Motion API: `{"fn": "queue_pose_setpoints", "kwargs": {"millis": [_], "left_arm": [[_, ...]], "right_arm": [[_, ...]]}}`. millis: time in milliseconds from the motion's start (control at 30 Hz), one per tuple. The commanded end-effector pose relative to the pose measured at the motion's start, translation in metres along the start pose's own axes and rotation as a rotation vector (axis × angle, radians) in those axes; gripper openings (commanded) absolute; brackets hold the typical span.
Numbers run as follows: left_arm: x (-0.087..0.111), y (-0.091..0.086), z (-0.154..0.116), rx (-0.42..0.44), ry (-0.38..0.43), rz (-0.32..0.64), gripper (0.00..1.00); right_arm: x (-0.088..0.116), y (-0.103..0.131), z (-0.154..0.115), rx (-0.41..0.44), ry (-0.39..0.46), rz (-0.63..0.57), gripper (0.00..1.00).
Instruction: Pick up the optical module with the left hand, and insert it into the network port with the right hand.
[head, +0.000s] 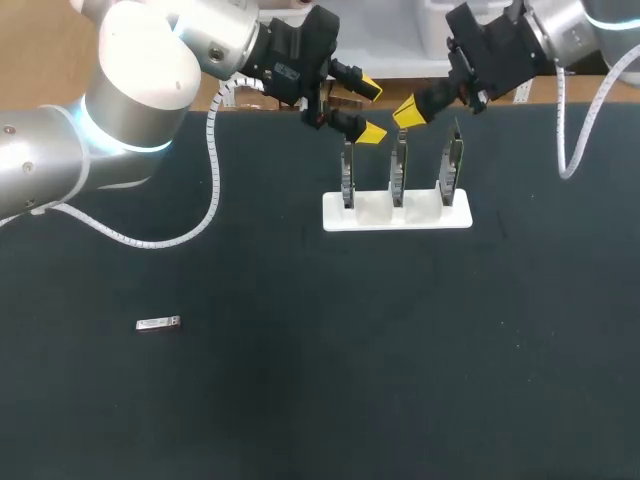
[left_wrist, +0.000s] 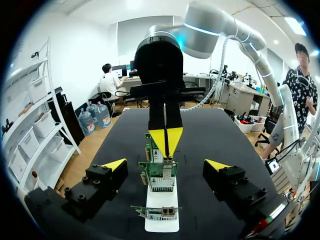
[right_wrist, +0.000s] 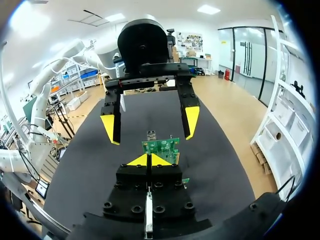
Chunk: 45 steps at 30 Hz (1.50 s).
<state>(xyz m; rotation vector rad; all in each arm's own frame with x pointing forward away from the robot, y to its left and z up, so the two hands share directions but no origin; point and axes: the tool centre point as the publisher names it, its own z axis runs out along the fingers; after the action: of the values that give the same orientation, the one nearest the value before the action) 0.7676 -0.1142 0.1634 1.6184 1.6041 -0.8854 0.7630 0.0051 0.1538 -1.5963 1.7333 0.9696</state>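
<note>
Hovering both arms at the far edge of the table, over the white stand (head: 397, 212) and its three upright circuit boards (head: 398, 172), tips almost nose to nose. Shows the left gripper (head: 367, 110) released, yellow tips spread wide and grasping nothing; from its own wrist, one finger to either side of the row of boards, apparently clear of them. Shows the right gripper (head: 405, 113) clenched, tips pressed together into one yellow wedge, nothing visible between them. Leaves the optical module (head: 158, 323) lying flat and alone near the table's left edge, toward the near side, well apart from the stand and both arms, out of sight of both wrist cameras. Judging by that: pickup not yet begun, left arm a long way from the thing to fetch. Open fingers probably a ready stance for the grab. Needs the right fingers parted before any handover. Boards set on edge in the stand, presumably to turn the small metal socket (left_wrist: 168, 161) on the upper edge upward, for a straight push from above. Stand placed between the two arms, likely for reach from either side. Brands, labels, writing: none readable on module, boards or stand; all too small to make out.
</note>
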Motion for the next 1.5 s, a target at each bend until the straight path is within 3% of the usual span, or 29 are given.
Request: {"fn": "queue_pose_setpoints", "kwargs": {"millis": [33, 1500], "left_arm": [[0.001, -0.001, 0.000, -0.003, -0.003, 0.002, 1.00], [0.001, -0.001, 0.000, -0.003, -0.003, 0.002, 1.00]], "right_arm": [[0.001, -0.002, 0.001, -0.004, 0.000, 0.003, 0.00], [0.015, 0.000, 0.009, -0.028, 0.027, 0.038, 0.00]]}}
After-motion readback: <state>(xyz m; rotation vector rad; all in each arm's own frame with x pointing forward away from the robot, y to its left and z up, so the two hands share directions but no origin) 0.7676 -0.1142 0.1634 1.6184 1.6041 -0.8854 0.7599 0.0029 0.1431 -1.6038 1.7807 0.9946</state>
